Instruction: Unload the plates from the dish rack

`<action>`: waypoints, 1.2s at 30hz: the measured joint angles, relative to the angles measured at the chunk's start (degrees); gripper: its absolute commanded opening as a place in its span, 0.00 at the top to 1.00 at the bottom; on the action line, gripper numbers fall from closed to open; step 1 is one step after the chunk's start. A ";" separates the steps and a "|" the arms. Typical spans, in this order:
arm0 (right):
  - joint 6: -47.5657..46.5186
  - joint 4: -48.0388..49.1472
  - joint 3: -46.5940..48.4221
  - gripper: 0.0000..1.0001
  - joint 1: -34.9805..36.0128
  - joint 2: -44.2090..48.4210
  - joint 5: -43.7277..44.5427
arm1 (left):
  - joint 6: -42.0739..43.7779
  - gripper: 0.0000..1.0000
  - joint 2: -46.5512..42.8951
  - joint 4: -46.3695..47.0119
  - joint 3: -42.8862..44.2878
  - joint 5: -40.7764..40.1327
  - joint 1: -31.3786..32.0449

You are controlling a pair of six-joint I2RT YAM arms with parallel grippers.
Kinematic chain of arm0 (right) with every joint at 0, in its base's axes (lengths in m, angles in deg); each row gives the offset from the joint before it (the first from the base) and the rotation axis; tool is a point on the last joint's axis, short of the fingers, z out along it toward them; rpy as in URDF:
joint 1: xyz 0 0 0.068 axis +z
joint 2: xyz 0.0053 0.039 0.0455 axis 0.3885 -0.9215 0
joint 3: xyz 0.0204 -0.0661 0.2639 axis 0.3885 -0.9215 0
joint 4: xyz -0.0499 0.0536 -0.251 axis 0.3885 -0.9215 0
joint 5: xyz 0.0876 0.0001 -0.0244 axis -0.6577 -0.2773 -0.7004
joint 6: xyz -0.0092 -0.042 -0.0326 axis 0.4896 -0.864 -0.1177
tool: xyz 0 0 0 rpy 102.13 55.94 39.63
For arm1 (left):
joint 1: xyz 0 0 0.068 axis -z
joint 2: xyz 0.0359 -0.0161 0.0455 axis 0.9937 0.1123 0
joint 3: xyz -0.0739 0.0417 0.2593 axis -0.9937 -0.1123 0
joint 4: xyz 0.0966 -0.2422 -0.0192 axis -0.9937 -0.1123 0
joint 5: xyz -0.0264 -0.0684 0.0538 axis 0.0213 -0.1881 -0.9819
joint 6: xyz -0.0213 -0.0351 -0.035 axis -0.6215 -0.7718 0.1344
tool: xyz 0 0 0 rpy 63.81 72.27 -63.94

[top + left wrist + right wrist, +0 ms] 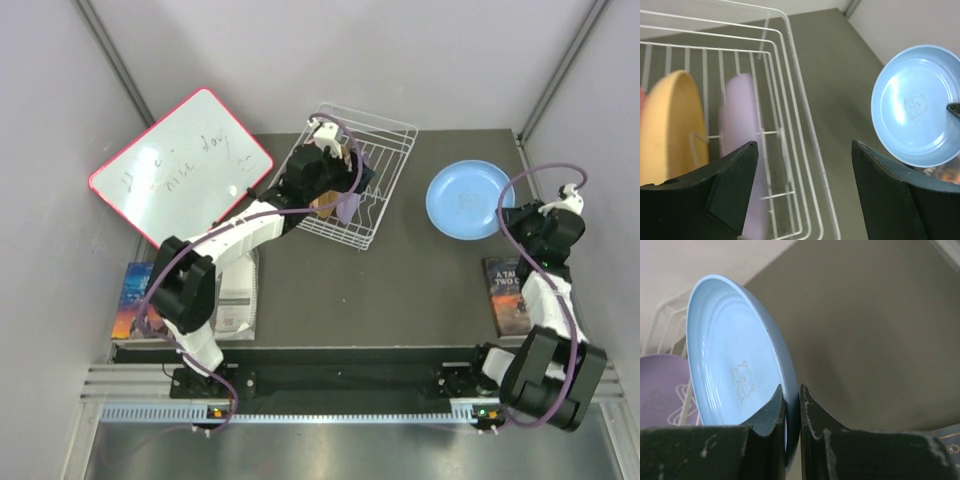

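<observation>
The white wire dish rack [385, 140] sits at the table's back centre. My left gripper [805, 165] hangs open over it. In the left wrist view the lilac plate [740, 130] and the orange plate [675, 125] stand on edge in the rack [790, 60], with a sliver of pink plate [642, 102] at the left edge. The lilac plate lies by the left finger, not gripped. My right gripper [792, 400] is shut on the rim of the light blue plate [735, 355], which shows at the right of the table [468, 198].
A red-framed whiteboard [180, 165] leans at the back left. A book [506, 295] lies by the right arm. Books and papers [235, 295] lie at the front left. Grey walls close in on both sides.
</observation>
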 measured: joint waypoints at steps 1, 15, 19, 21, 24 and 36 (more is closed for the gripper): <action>-0.17 -0.44 0.20 1.00 -0.35 -1.77 -0.17 | 0.87 0.21 -0.42 -0.02 -0.22 -0.74 -0.11; 1.55 3.50 4.48 0.86 -0.76 -23.89 -3.82 | 6.97 0.23 -3.30 -0.02 -5.27 -8.33 -0.96; 2.19 5.05 6.64 0.64 -0.76 -29.29 -4.61 | 6.97 0.24 -3.32 0.00 -5.33 -7.98 -0.96; 2.60 5.55 7.48 0.54 -0.76 -31.43 -4.94 | 6.97 0.25 -3.32 -0.04 -5.33 -7.72 -0.94; 2.91 6.08 7.76 0.42 -0.76 -33.11 -5.20 | 7.21 0.25 -3.41 -0.09 -5.33 -7.69 -0.70; -0.96 2.16 7.82 0.27 -0.44 -28.13 0.85 | 14.62 0.24 -3.67 -0.11 -5.35 -13.46 5.77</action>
